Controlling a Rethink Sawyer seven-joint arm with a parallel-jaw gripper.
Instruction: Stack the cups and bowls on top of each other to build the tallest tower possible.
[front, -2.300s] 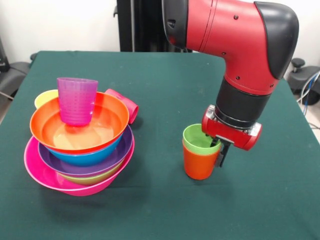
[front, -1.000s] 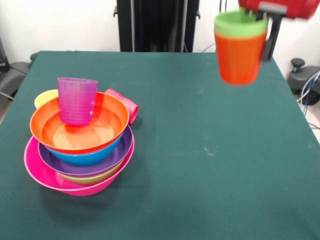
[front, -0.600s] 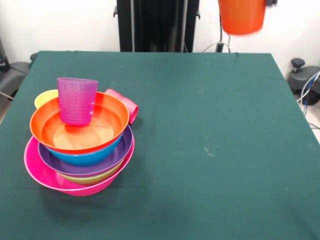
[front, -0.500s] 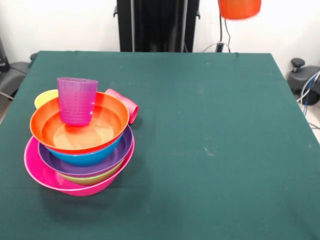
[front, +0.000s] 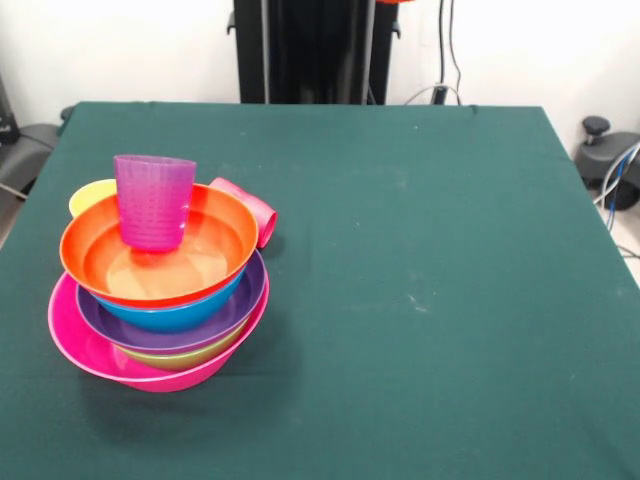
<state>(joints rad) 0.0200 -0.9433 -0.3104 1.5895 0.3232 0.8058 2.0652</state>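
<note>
A tower (front: 160, 300) of bowls is seen on the left side of the green table (front: 430, 300). The big pink bowl (front: 75, 345) is at the bottom. A green bowl (front: 185, 358) is just peeking out inside it. A purple bowl (front: 235, 300) is set above that, then a blue bowl (front: 180, 316), and an orange bowl (front: 215, 235) is on top. All five bowls are nested one in the other, so this part of the job looks done.

A purple cup (front: 154, 201) is stood upright in the orange bowl, with its open end up. It is the only cup seen on the tower.

Two more cups are found behind the tower. A yellow cup (front: 90, 196) is partly hidden at the back left. A red cup (front: 250, 208), which looks pinkish, is lying on its side at the back right, close against the bowls. These two are not yet stacked.

The green cup and the orange cup are not seen anywhere on the table.

Only a tiny bit of red is seen at the very top edge. The claw is closed, and the green and orange cups are held in it.

Much is left to be done, it seems: four cups must be put on top of the purple cup to make the tower taller.
</note>
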